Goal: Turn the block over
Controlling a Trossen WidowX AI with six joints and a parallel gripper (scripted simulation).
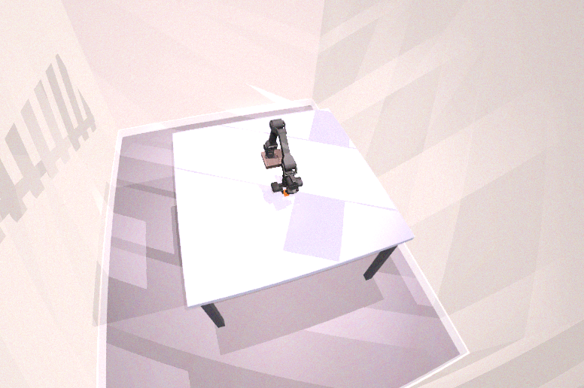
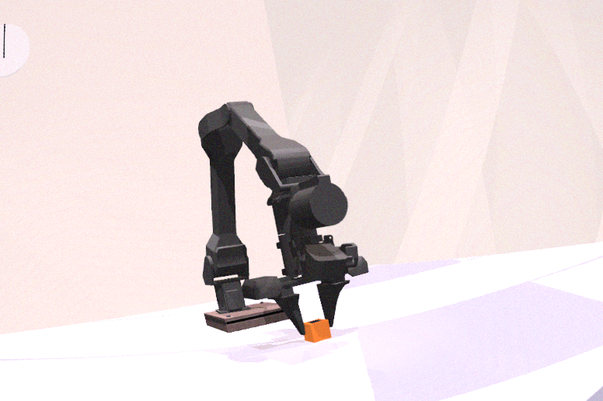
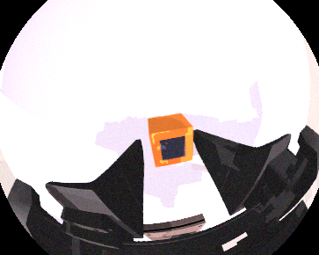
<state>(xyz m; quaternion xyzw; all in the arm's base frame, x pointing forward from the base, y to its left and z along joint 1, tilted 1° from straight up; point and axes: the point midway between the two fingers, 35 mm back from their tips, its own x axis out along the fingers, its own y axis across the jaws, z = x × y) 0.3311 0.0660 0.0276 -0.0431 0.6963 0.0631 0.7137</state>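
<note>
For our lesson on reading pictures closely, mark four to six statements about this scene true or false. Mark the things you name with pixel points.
1. The block (image 1: 286, 193) (image 2: 317, 330) (image 3: 170, 141) is orange. True.
2. The block's marked side faces down. False: the dark square faces up.
3. The gripper (image 1: 287, 189) (image 2: 317, 329) (image 3: 167, 139) points down at the block. True.
4. The arm's base plate (image 1: 272, 166) (image 2: 228, 326) (image 3: 174, 230) is bright green. False: it is brownish.
5. The block rests on the table (image 1: 235, 242) (image 2: 170, 377) (image 3: 134, 57). True.

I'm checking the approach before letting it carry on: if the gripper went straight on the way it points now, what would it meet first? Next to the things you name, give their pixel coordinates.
Probably the white table (image 1: 235, 242) (image 2: 160, 372) (image 3: 165, 57), with its fingertips straddling the orange block (image 1: 285, 193) (image 2: 317, 331) (image 3: 170, 142); exact clearance is unclear.
</note>
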